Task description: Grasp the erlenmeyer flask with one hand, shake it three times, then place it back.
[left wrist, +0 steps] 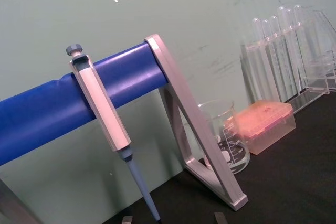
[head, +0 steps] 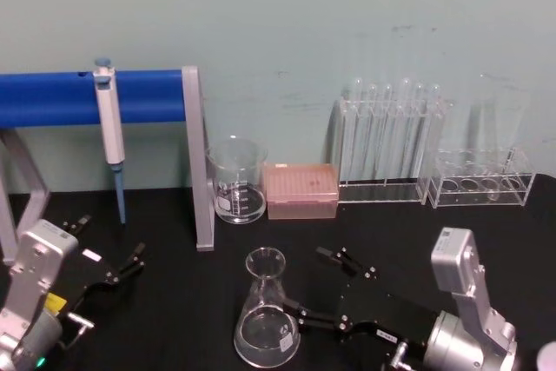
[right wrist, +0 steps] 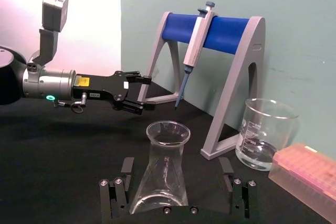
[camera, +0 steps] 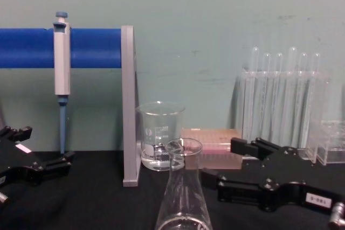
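Currently flask stands upright on counter at right gripper, fingers wide open, empty. Closing off-centre on the sloped glass could tip it. Left gripper idles open.

Along the black table's back edge, a pipette hangs on a blue-barred stand. Beside the stand are a glass beaker, a pink tip box, a test-tube rack and a clear rack.
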You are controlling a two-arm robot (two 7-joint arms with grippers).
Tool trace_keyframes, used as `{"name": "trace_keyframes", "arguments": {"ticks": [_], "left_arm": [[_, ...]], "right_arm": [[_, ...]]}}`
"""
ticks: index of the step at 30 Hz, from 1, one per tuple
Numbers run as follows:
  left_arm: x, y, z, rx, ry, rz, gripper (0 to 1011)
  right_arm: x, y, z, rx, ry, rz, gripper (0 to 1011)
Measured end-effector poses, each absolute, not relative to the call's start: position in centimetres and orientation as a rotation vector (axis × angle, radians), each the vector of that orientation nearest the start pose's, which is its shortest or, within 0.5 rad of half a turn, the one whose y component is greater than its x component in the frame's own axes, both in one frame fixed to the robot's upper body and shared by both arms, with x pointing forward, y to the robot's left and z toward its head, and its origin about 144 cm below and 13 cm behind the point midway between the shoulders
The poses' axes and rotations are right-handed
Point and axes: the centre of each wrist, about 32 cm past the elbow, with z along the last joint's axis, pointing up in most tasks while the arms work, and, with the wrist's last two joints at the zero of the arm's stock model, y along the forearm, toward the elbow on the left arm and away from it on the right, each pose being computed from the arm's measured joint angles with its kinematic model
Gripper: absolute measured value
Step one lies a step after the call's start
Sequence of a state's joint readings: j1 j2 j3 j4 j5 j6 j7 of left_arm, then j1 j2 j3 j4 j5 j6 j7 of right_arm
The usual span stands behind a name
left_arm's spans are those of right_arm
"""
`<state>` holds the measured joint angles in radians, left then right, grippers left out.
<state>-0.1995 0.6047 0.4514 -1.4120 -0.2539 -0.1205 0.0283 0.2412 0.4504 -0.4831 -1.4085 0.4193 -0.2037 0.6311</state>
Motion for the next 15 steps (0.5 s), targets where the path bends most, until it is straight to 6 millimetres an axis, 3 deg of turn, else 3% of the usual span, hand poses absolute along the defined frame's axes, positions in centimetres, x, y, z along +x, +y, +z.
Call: {"name": "trace_keyframes", "arguments": {"ticks": [15], "left_arm": [[48.9,31.0,114.0,0.304,-0.285,1.248,1001]], "right_arm": [[51.7,-23.6,113.8,-0.021,-0.089,-0.535,1000]]}}
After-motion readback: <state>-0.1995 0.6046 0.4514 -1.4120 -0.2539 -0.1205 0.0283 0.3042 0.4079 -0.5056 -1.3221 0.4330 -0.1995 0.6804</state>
